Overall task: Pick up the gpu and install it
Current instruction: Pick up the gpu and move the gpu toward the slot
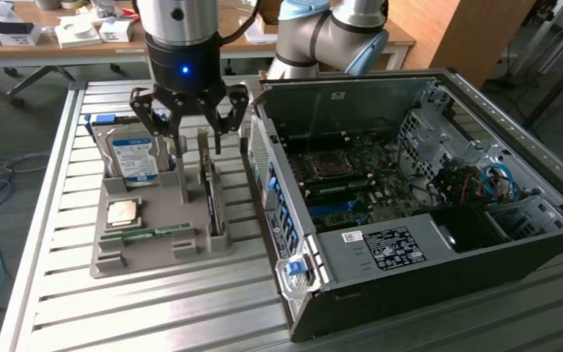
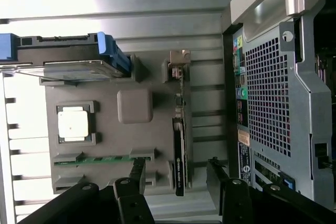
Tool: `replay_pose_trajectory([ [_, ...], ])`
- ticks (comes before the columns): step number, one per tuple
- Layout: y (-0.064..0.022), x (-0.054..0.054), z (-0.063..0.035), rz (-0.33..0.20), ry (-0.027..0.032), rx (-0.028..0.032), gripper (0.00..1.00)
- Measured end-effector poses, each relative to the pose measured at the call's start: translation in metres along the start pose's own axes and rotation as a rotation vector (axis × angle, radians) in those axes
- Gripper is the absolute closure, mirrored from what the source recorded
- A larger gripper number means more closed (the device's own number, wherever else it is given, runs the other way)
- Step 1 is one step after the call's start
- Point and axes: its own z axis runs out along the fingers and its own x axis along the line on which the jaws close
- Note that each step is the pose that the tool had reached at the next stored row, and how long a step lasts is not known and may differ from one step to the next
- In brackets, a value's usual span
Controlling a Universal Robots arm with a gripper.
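The gripper (image 1: pixel 191 130) hovers with jaws wide apart, holding nothing; I judge this as the approach for picking. The gpu (image 1: pixel 210 194) stands on edge just below it, and grasping needs the jaws astride its thin board.

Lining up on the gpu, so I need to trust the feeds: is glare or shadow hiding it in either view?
Wrist view: the table beside the tray is washed out white by glare, but the gpu is evenly lit and readable. Exterior view: soft, even light, no glare on the gpu; only the case interior lies in shadow.
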Motion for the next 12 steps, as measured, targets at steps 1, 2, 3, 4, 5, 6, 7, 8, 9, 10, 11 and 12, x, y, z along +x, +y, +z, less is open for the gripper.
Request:
replay_pose_trajectory([
  [1, 0.0000, 0.0000, 0.0009, 0.000, 0.0001, 0.0001, 0.41],
  [2, -0.0001, 0.0000, 0.0017, 0.000, 0.0001, 0.0001, 0.41],
  [3, -0.0001, 0.0001, 0.0024, 0.000, 0.0001, 0.0001, 0.41],
  [4, -0.0002, 0.0001, 0.0033, 0.000, 0.0001, 0.0001, 0.41],
  [5, -0.0002, 0.0001, 0.0040, 0.000, 0.0001, 0.0001, 0.41],
  [6, -0.0002, 0.0001, 0.0047, 0.000, 0.0001, 0.0001, 0.41],
  [7, -0.0002, 0.0001, 0.0053, 0.000, 0.0001, 0.0001, 0.41],
  [8, -0.0003, 0.0001, 0.0059, 0.000, 0.0000, 0.0001, 0.41],
  [9, -0.0003, 0.0001, 0.0064, 0.000, 0.0001, 0.0001, 0.41],
  [10, -0.0003, 0.0002, 0.0070, 0.000, 0.0001, 0.0000, 0.41],
  [11, -0.0003, 0.0002, 0.0075, 0.000, 0.0001, 0.0001, 0.41],
  [12, -0.0003, 0.0002, 0.0079, 0.000, 0.0001, 0.0001, 0.41],
])
